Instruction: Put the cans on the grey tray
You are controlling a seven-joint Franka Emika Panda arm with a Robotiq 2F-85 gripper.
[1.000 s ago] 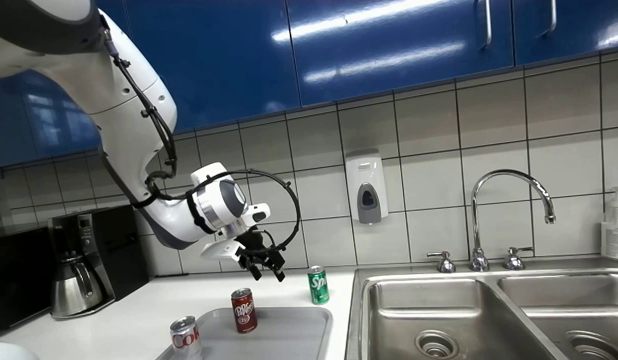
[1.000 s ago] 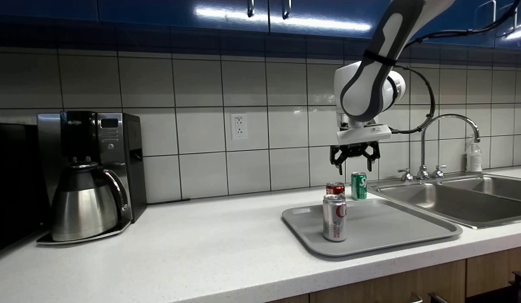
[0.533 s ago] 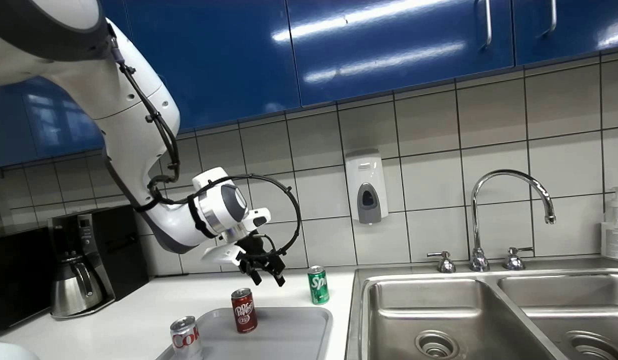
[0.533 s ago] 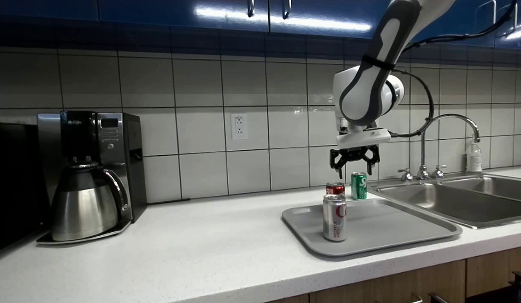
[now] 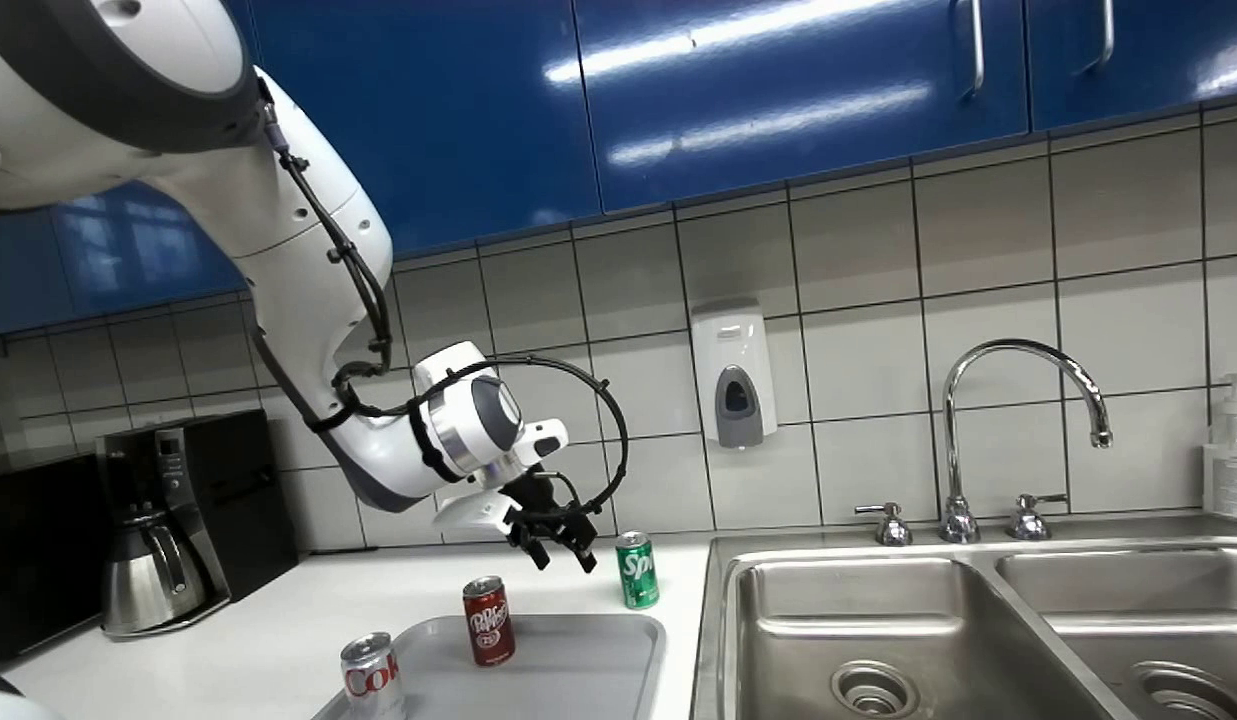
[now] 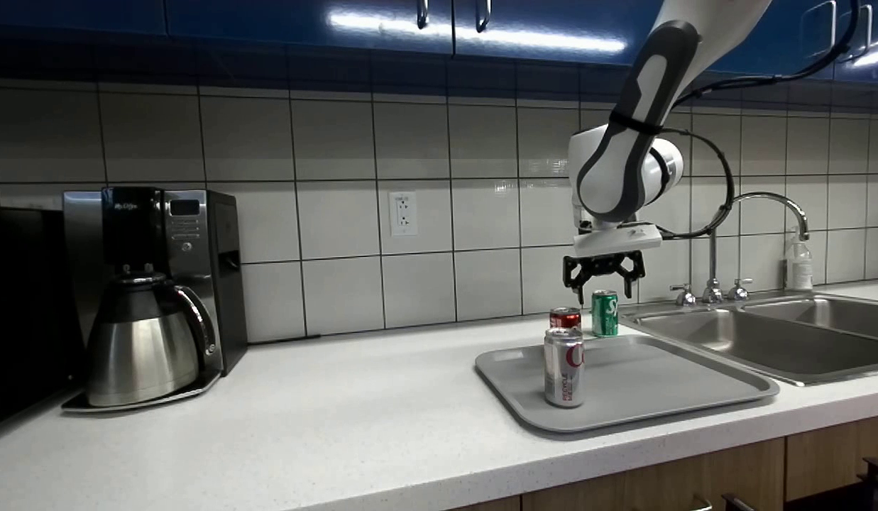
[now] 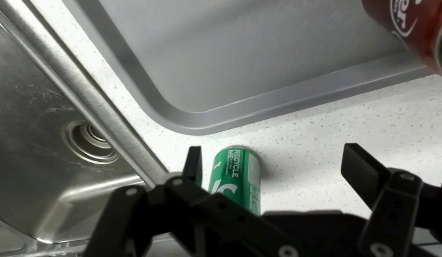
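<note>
Two cans [image 6: 564,369] on tray [image 6: 659,387]; green can [image 7: 238,178] upright on counter [image 6: 304,419], just off the tray's corner, my hand [image 7: 274,159] wide and empty nearby; I expect slick, thin, easily dented metal, fill unknown, so I'd grip gently at mid-body.

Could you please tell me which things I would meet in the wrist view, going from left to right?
Sink drain → green can → dark red can; the grey tray spans too much of the width to place.
</note>
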